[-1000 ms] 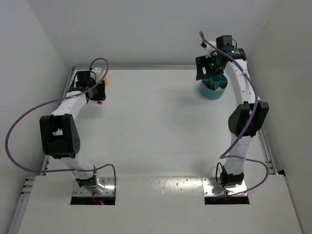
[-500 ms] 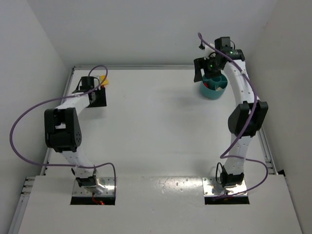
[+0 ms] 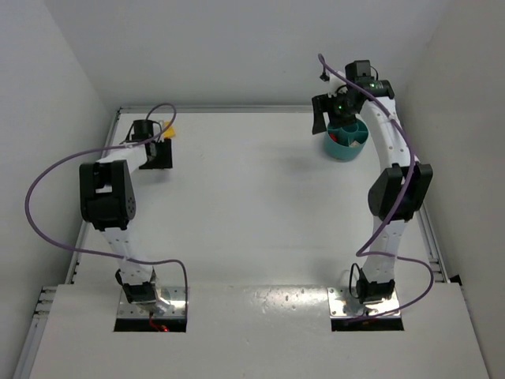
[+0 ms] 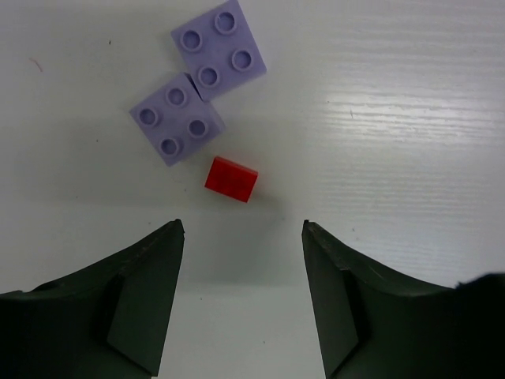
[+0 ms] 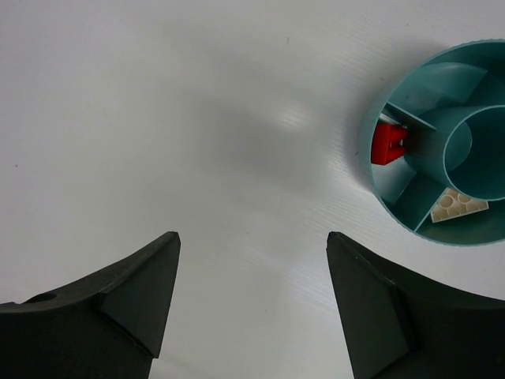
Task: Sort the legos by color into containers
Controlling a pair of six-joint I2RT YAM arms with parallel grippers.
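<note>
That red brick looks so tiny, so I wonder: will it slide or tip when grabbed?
The red brick looks like hard, stiff plastic, so it probably won't bend. Being small and likely light on the smooth white table, it may skid if one side is nudged first. It lies flat, so rolling seems unlikely.

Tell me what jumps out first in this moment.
Two pale purple plates, corners meeting, lie with a red brick just ahead of the open left gripper. At the far right, the teal dish holds a red piece and a whitish piece in separate compartments, beside the open right gripper.
</note>
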